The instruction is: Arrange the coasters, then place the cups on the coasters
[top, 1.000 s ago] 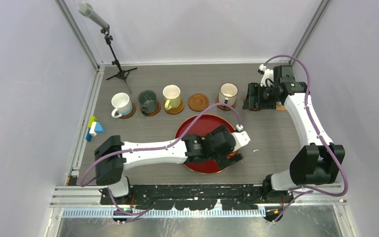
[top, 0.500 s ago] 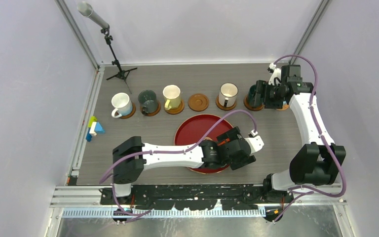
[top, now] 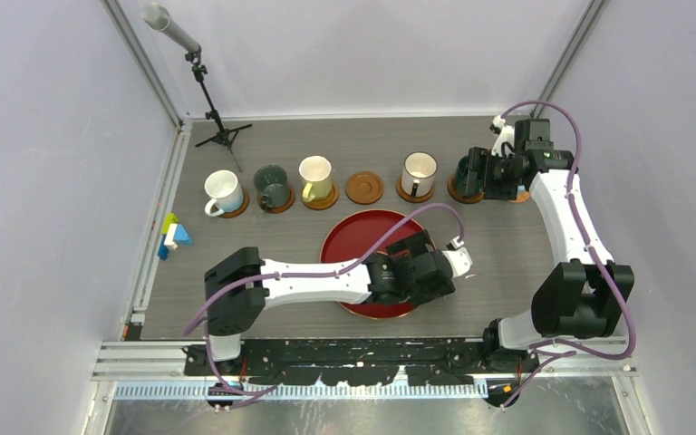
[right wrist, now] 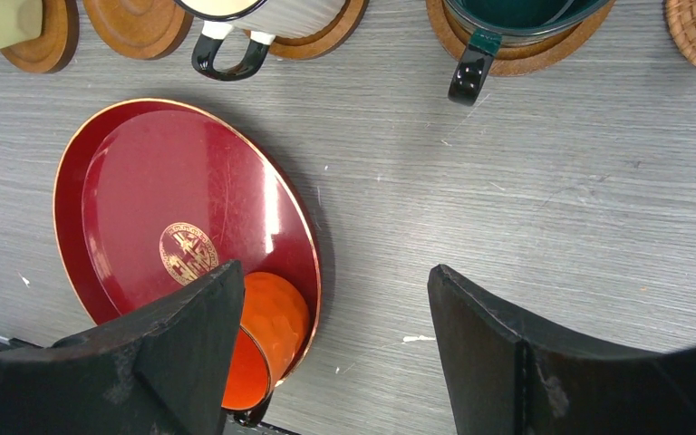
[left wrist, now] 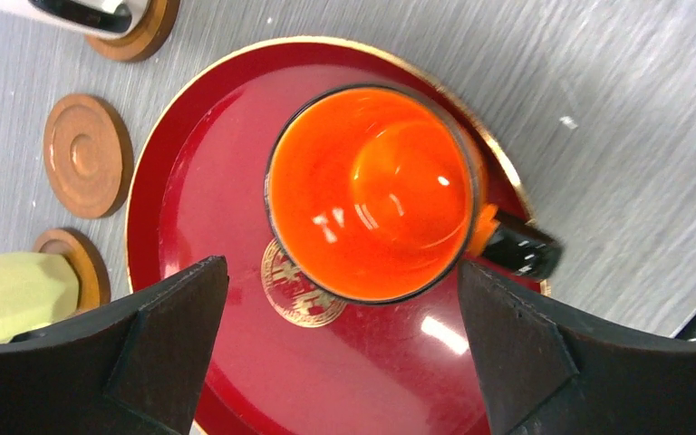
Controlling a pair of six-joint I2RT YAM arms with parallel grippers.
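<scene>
Left gripper (left wrist: 340, 299) is hovering wide open over the orange cup (left wrist: 372, 190) at the tray (left wrist: 204, 181)'s edge. Right gripper (right wrist: 335, 317) is gaping — empty.

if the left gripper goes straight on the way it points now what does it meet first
Most likely the orange cup on the red tray: it sits right ahead of the open left gripper, between its fingers. How far off is hard to judge.

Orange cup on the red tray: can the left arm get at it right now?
Probably yes. The left end effector hangs open right above the orange cup, its jaws either side, nothing between.
</scene>
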